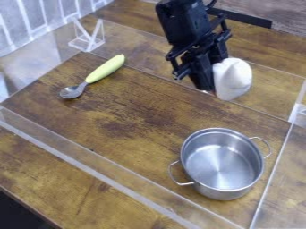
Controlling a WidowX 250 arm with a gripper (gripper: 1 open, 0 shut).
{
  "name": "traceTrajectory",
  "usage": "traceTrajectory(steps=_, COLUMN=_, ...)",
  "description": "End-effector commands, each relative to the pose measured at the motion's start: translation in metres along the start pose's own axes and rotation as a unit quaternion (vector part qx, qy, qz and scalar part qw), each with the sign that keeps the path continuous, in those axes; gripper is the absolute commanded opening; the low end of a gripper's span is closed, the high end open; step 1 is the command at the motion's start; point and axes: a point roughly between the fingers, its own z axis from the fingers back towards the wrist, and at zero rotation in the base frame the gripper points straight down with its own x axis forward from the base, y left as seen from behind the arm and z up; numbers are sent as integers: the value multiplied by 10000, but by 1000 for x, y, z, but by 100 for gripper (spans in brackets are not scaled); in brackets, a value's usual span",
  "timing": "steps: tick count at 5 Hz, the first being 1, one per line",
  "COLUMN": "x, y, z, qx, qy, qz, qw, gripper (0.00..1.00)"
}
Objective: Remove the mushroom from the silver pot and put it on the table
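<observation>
The cream-white mushroom [235, 79] hangs at the right side of my black gripper [207, 82], a little above the table [131, 116] at the back right. The gripper is shut and pinches the mushroom's left edge. The silver pot [227, 190] stands on the table at the front right, below and in front of the gripper. It holds nothing, and its two loop handles show at the left and right.
A yellow-handled spoon [96, 74] lies on the table at the left. Clear acrylic panels [72, 152] edge the front and right of the work area. A small clear stand [86, 36] sits at the back left.
</observation>
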Motion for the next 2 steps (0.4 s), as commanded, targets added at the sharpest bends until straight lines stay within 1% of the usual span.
traceTrajectory(steps=1, x=0, y=-8, z=22, qx=-409, qy=-112, qz=8, qw=9991, gripper=0)
traceTrajectory(steps=2, x=-2, y=-8, z=17, qx=-444, qy=-159, qz=53, qw=9989, gripper=0)
